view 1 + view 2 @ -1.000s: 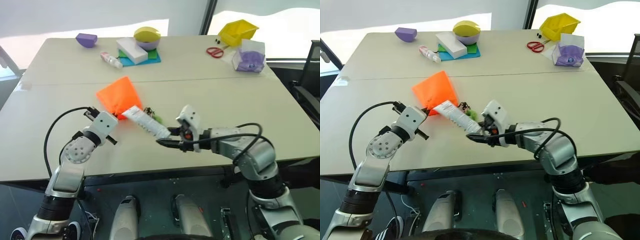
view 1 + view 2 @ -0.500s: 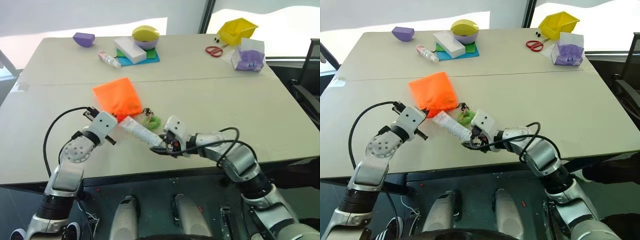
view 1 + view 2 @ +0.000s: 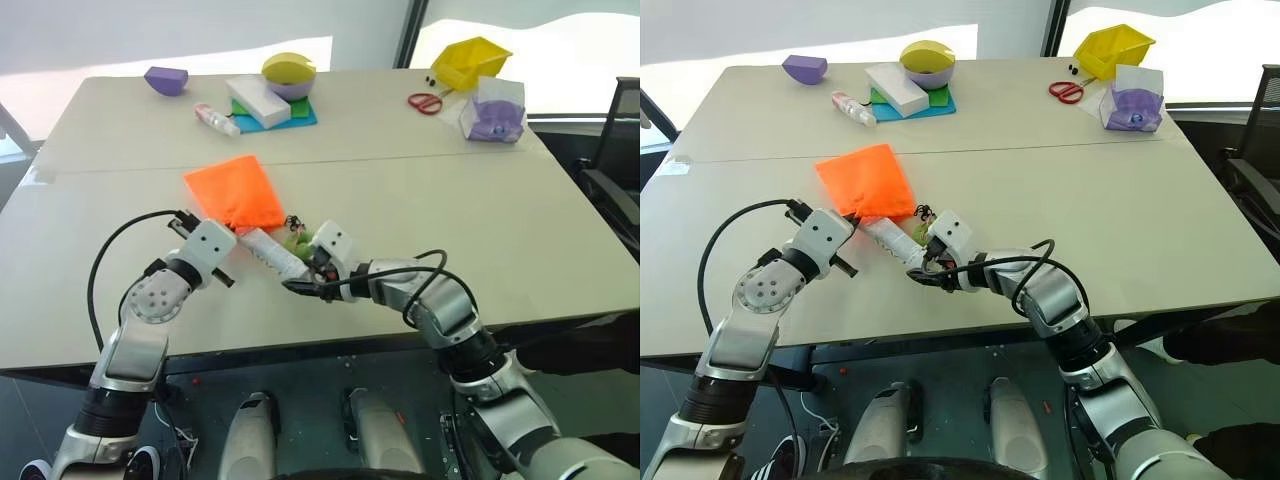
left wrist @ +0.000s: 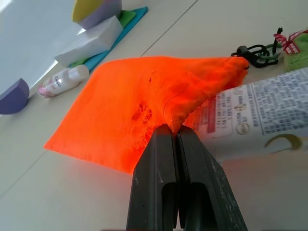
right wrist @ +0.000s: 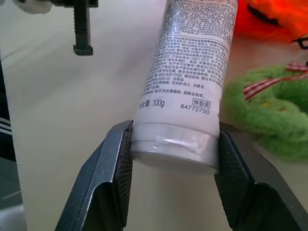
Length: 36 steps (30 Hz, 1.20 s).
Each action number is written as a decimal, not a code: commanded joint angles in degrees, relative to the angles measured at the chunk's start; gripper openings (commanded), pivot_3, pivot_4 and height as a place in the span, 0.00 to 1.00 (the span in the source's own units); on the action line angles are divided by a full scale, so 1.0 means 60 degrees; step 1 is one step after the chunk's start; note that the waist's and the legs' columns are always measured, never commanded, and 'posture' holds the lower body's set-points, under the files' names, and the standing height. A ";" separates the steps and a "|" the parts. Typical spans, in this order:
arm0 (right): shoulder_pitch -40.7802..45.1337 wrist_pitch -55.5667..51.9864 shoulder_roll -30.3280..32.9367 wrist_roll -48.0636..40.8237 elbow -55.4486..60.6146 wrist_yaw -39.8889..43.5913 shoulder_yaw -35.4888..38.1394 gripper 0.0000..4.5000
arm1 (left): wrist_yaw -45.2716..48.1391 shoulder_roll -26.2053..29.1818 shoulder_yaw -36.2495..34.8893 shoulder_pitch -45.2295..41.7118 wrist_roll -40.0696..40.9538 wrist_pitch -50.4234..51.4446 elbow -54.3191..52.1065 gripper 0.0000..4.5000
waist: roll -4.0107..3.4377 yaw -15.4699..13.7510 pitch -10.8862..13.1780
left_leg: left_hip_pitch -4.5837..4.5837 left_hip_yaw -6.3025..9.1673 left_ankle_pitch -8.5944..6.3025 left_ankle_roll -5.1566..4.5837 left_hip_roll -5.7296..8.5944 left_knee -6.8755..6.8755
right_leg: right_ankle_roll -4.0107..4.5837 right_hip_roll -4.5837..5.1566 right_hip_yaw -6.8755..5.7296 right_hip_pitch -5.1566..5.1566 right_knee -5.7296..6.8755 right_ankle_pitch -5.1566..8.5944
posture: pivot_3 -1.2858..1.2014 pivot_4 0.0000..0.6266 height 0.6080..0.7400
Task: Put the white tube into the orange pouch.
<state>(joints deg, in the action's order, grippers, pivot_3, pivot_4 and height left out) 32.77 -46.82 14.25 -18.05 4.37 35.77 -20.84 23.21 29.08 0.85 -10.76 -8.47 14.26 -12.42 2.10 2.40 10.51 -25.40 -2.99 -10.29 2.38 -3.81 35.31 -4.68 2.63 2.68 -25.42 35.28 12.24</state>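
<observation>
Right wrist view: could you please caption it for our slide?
Right gripper clamps white plastic tube at its cap end.

Beige table (image 3: 480,200) – bright windows (image 3: 200,30) behind – dark chair (image 3: 615,170) at right.

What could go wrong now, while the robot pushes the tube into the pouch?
1. The left gripper pinches only a small fold at the edge of the orange pouch. The fabric may slip out, or the mouth may collapse.
2. The right gripper holds the white tube only at its cap end, so the tube may pivot and push the pouch away instead of entering.
3. The dark cord and green ring lie beside the mouth and may catch.
</observation>
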 commanded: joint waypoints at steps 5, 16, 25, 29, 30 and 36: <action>0.0846 0.1107 -0.1170 0.0710 -0.1308 -0.0921 0.0314 0.40 | 0.0028 -0.0057 -0.0016 0.0056 0.0055 -0.0028 -0.0419 0.00 | 0.0000 0.0030 0.0000 | 0.0004 0.0003 0.0000 0.0000 -0.0002 -0.0004 | -0.0002 -0.0008 0.0000 -0.0006 0.0013 0.0000 | 0.52 0.24 1.00; 0.1823 0.1773 -0.2181 0.1431 -0.3071 -0.0700 -0.0123 0.40 | 0.0020 -0.0141 0.0066 -0.0024 0.0035 0.0051 -0.0466 0.00 | 0.0000 0.0023 0.0000 | 0.0003 0.0003 0.0000 0.0000 -0.0002 -0.0003 | -0.0004 -0.0006 -0.0001 -0.0009 0.0026 0.0001 | 0.52 0.24 1.00; 0.2723 0.2784 -0.3377 0.1707 -0.5053 -0.1269 0.0498 0.40 | 0.0022 -0.0236 0.0089 0.0110 0.0052 0.0154 -0.0697 0.00 | 0.0000 0.0042 0.0000 | 0.0004 0.0005 0.0000 0.0000 -0.0005 -0.0008 | -0.0006 -0.0012 -0.0002 -0.0016 0.0039 0.0001 | 0.52 0.24 1.00; 0.3113 0.3308 -0.3787 0.1832 -0.5925 -0.1479 0.0746 0.40 | 0.0048 -0.0249 0.0110 0.0129 0.0069 0.0202 -0.0749 0.00 | 0.0000 0.0040 0.0000 | 0.0003 0.0003 0.0000 0.0001 -0.0005 -0.0007 | -0.0005 -0.0008 -0.0002 -0.0014 0.0036 0.0001 | 0.52 0.24 1.00; 0.3220 0.3480 -0.3868 0.1900 -0.6148 -0.1491 0.0764 0.40 | 0.0053 -0.0254 0.0119 0.0133 0.0069 0.0211 -0.0757 0.00 | -0.0001 0.0045 0.0000 | 0.0003 0.0002 -0.0001 0.0001 -0.0005 -0.0007 | -0.0006 -0.0008 -0.0003 -0.0015 0.0035 0.0001 | 0.52 0.24 1.00; 0.3773 0.4116 -0.4263 0.2112 -0.7325 -0.1767 0.1073 0.40 | 0.0106 -0.0257 0.0142 0.0189 0.0066 0.0296 -0.0773 0.00 | -0.0001 0.0049 0.0001 | 0.0003 0.0003 -0.0001 0.0001 -0.0005 -0.0010 | -0.0006 -0.0009 -0.0003 -0.0017 0.0035 0.0001 | 0.52 0.24 1.00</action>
<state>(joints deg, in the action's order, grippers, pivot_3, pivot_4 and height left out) 52.78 -24.63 -9.50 -5.62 -39.63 25.98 -15.41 23.54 27.55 1.34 -9.70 -8.27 16.09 -14.79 2.09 2.70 10.51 -25.38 -2.97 -10.30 2.39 -3.84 35.25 -4.71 2.58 2.66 -25.52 35.49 12.25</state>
